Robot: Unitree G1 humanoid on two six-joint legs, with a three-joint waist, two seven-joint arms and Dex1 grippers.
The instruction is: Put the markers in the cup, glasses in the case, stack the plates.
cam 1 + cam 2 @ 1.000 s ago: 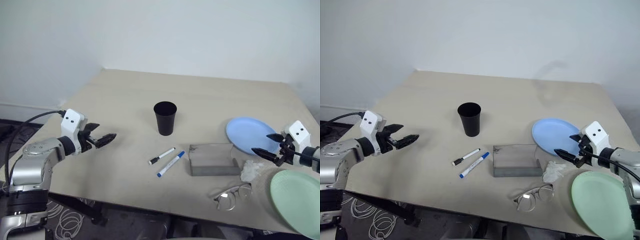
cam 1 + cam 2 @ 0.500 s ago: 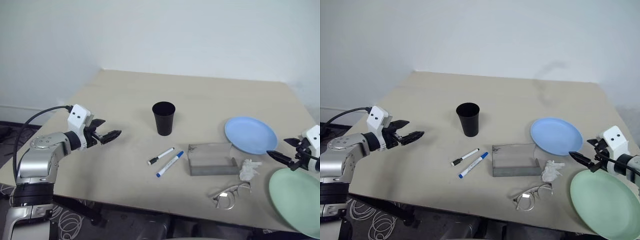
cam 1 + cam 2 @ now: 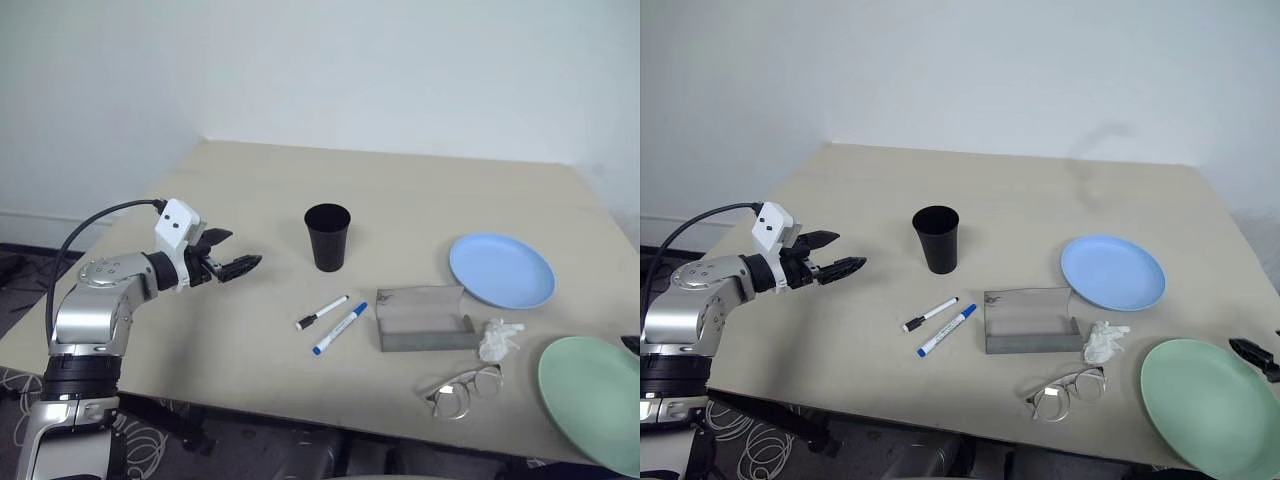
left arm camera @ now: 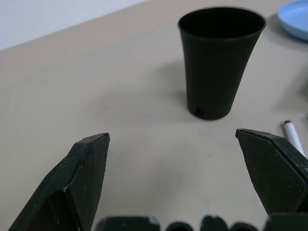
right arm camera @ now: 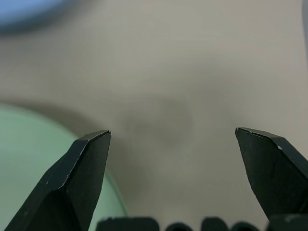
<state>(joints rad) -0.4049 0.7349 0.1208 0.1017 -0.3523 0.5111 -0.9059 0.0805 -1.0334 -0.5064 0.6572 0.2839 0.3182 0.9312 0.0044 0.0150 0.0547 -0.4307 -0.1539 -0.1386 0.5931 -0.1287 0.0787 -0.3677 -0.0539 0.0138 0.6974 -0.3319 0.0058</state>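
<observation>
1. The left claw (image 3: 243,264) hangs over the surface (image 3: 400,190) at about 9 o'clock from the cup (image 3: 328,236), its two black fingers spread apart and empty, pointing toward the cup.
2. In the left wrist view the cup (image 4: 219,57) stands upright between and beyond the spread fingers (image 4: 82,178), apart from them.
3. The markers lie side by side at about 6 o'clock from the cup: the black-capped marker (image 3: 322,312) just beside the blue-capped marker (image 3: 340,328), both slanted the same way, not touching the cup.
4. The case (image 3: 425,320) lies open at about 3 o'clock from the markers, near them but apart.
5. A crumpled white tissue (image 3: 498,338) sits just beside the case at its 3 o'clock end.
6. The glasses (image 3: 462,389) rest at about 5 o'clock from the case, near the front edge of the surface.
7. The light blue plate (image 3: 501,270) lies at about 1 o'clock from the case; the mint green plate (image 3: 594,398) lies at about 5 o'clock from the blue one, the two well apart and unstacked.
8. The right claw (image 5: 173,159) has its fingers spread wide with nothing between them, over bare surface beside the green plate's rim.
</observation>
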